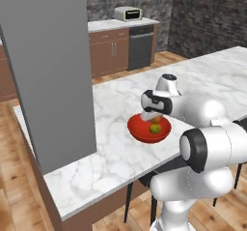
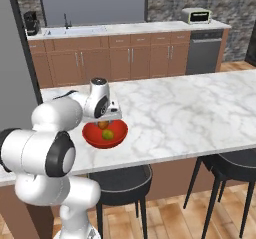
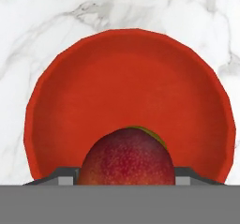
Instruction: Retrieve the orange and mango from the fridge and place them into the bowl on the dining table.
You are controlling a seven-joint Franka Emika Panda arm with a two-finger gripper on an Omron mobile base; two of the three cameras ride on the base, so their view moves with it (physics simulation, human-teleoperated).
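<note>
My gripper (image 1: 154,118) (image 2: 103,123) (image 3: 124,177) hangs just over the red bowl (image 1: 137,131) (image 2: 90,135) (image 3: 126,78), shut on the mango (image 1: 155,127) (image 2: 107,133) (image 3: 126,157). In the hand view the mango's red-blushed side faces the camera, with a dark fingertip on either side. The yellow-green fruit behind it lies inside the bowl. The bowl stands on the white marble dining table (image 1: 120,152) (image 2: 175,113) near its front edge. The orange is that yellow-green fruit.
A tall grey slab (image 1: 48,70) (image 2: 15,58) rises at the left; I cannot tell whether it belongs to the fridge. Dark stools (image 2: 120,183) (image 2: 235,163) stand under the table's front edge. Brown cabinets with a toaster (image 2: 196,16) line the far wall.
</note>
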